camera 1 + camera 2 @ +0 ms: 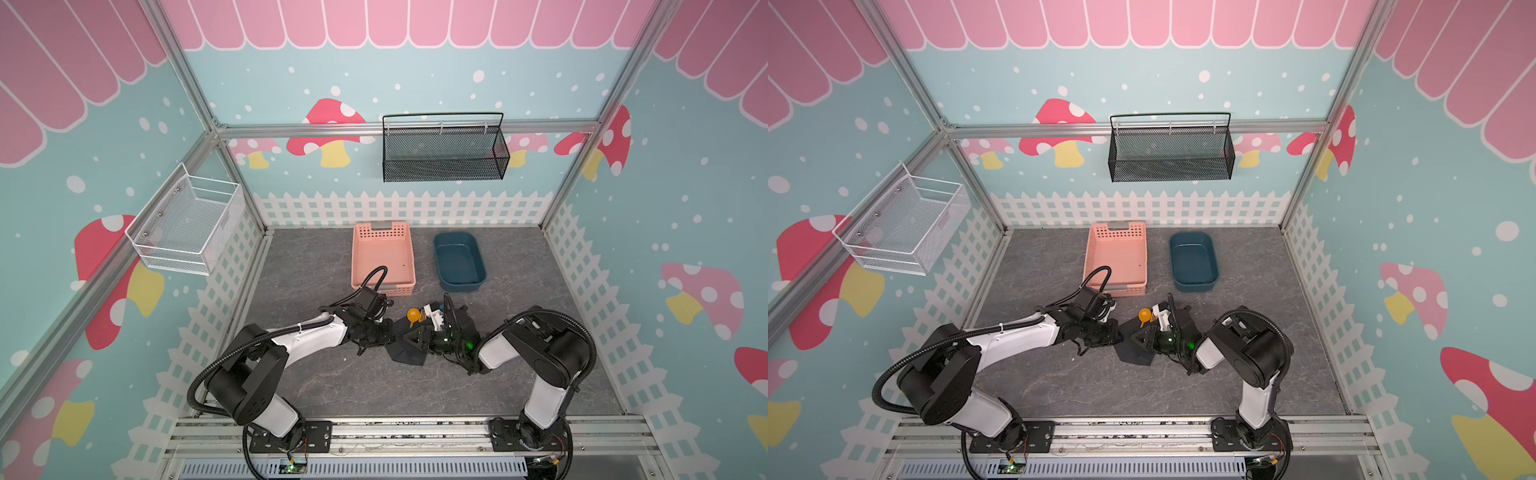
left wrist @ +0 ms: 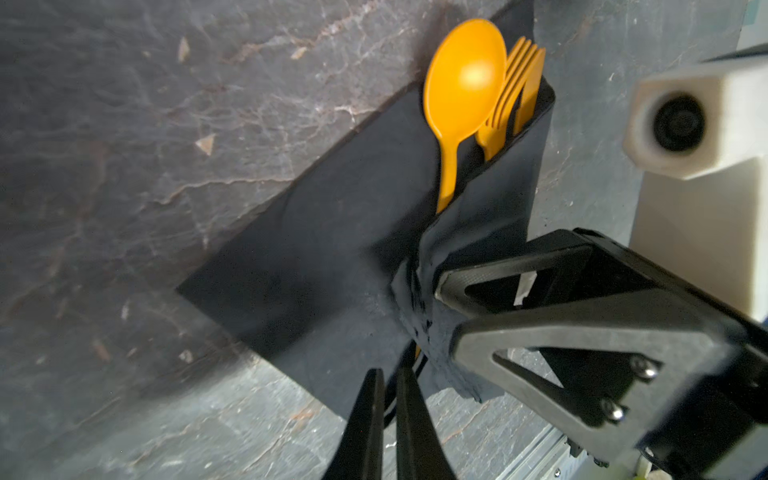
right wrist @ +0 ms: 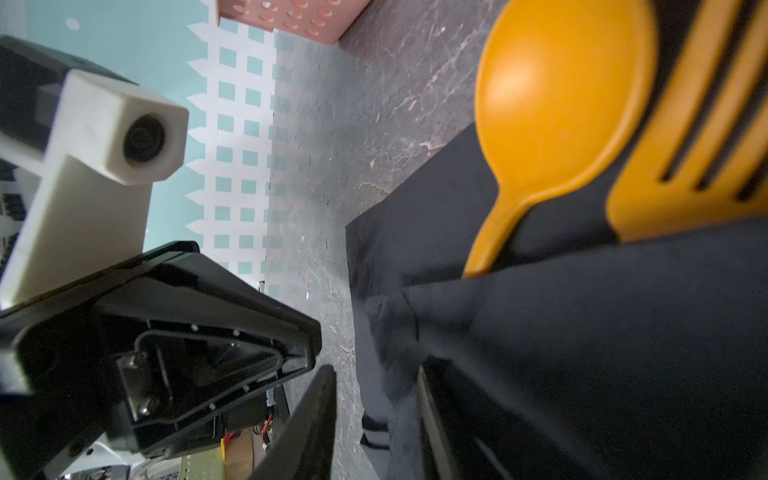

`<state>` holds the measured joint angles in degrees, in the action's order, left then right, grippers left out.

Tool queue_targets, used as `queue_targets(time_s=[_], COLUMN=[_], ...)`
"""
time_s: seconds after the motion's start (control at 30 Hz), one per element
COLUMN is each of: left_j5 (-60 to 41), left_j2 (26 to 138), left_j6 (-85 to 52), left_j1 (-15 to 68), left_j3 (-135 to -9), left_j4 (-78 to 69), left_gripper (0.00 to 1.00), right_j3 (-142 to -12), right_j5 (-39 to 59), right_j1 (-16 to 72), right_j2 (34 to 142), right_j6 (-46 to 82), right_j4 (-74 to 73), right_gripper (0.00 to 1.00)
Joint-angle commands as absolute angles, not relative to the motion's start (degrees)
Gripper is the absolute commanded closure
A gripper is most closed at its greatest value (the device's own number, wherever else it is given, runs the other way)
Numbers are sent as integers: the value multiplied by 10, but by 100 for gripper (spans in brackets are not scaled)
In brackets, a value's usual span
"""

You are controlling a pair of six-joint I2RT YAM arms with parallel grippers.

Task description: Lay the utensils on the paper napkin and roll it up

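Paper napkin [image 2: 316, 257] lies on the grey surface [image 1: 332, 386] near the pink basket [image 1: 357, 266], between both hands. One side is folded over the utensils [image 2: 494, 133]. The spoon [image 2: 461, 83] bowl and fork [image 2: 513, 83] tines stick out past its edge, side by side with a narrow gap between. Handles are hidden under the fold. Left hand [image 2: 389, 374] is closed at the napkin's edge; whether it pinches paper cannot be told. Right hand [image 3: 374, 374] stands part open, jaws apart, tips against the crumpled fold, not clamping it. Blue tub [image 1: 440, 274] sits beside the basket
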<state>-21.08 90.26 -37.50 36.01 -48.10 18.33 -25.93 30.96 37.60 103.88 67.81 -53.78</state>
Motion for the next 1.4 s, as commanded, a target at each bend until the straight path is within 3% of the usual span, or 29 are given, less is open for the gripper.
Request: queue_targets(time_s=[0.0, 0.17, 0.73, 0.9, 1.13, 1.37], left_j5=[-235, -238, -239, -235, -236, -236], left_j2=[920, 951, 1037, 1032, 1034, 1034], left_j6=[-380, -384, -377, -377, -376, -380], left_j1=[357, 359, 368, 369, 368, 371], left_j3=[-507, -531, -543, -533, -528, -525], left_j4=[154, 146, 142, 142, 139, 135], left_gripper=[94, 98, 100, 100, 100, 100], right_j3=[-254, -250, -247, -234, -233, -216], right_j5=[306, 307, 311, 303, 237, 269], right_j1=[382, 382, 382, 382, 377, 373], right_j2=[1054, 1059, 1037, 949, 774, 713], right_j6=[686, 689, 695, 683, 628, 629], right_j4=[-528, -528, -530, -470, -224, -194], right_gripper=[75, 83, 85, 85, 86, 92])
